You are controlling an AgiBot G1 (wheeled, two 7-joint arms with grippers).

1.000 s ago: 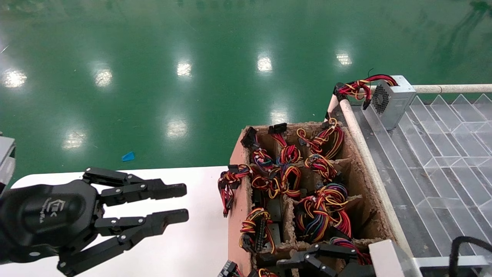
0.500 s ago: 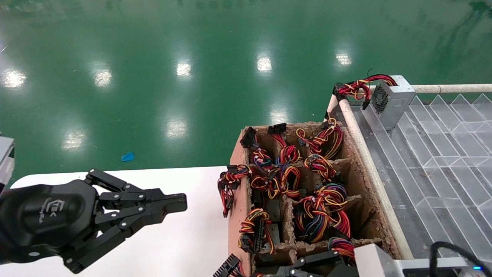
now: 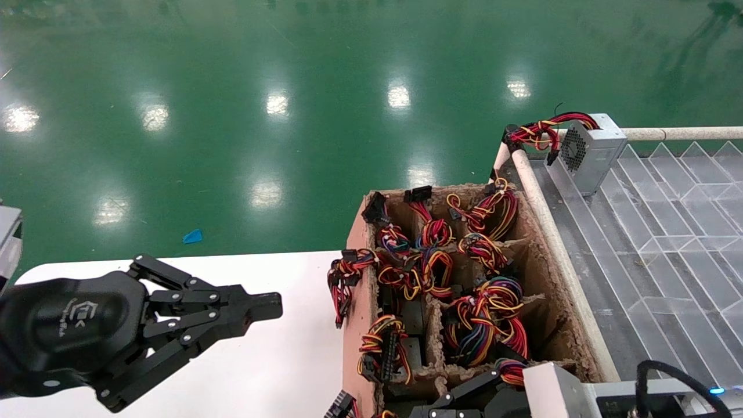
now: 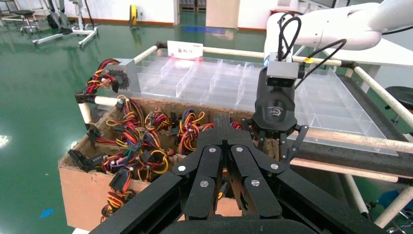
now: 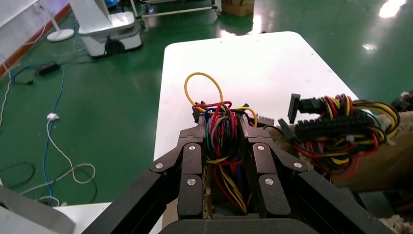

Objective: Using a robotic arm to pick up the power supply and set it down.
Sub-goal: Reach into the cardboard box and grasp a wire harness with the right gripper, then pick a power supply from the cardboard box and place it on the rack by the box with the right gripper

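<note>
— So where was the right gripper (image 5: 221, 146)?

— Low over the near end of the cardboard box (image 3: 537, 255), its fingers (image 5: 191, 168) pinching a bundle of wires (image 5: 221, 129) of yellow, red, black and green. The bundle stood up between the fingers, a yellow loop at the top. The body it belonged to was hidden below the gripper.

— And the power supply?

— One power supply (image 3: 592, 152) stood on the clear tray rack (image 3: 667, 232) at its far corner, fan grille facing the box, its wires draped over the rail (image 3: 543, 203). Others sat in the box's compartments under tangled wires.

— The left gripper (image 3: 255, 307)?

— Above the white desk (image 3: 278, 360), beside the box, its fingers (image 4: 214, 165) pressed together on nothing and pointing toward the box.
</note>
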